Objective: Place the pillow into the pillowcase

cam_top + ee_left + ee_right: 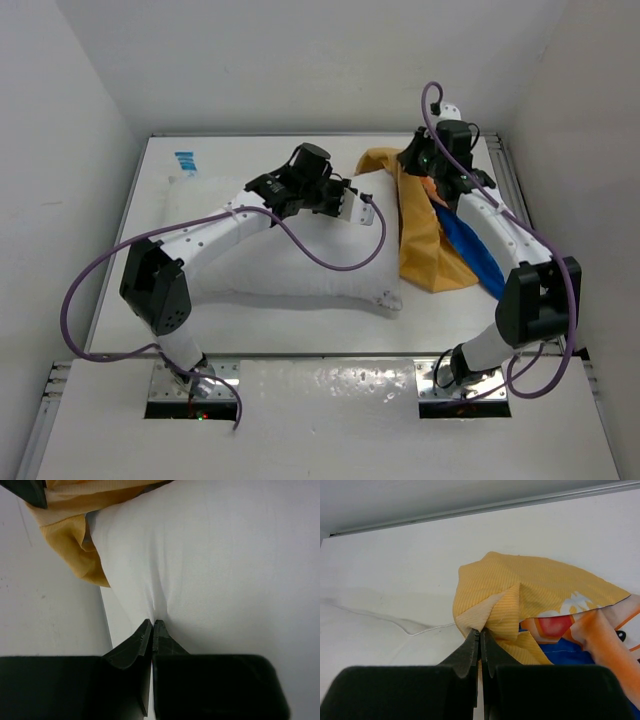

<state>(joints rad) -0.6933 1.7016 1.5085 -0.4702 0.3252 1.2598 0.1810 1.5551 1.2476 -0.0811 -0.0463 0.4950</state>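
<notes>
The left claw [152,625] pinched a crease of the pillow [300,265] on the desk [250,335]; the right claw [480,632] nipped the orange edge of the pillowcase [425,245] just beside it — blue side mostly hidden under that arm.

Overhead view; two close wrist views, left on pillow, right on pillowcase [530,595]

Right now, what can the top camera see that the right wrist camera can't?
Only the top view shows both arms, the left gripper on the pillow, and the blue tag by the pillow's far left corner. Only the right wrist view shows, up close, the right gripper shut on a fold of orange fabric, plus the cartoon print. Both show the pillowcase, orange-yellow with blue, lying on the white table.
</notes>
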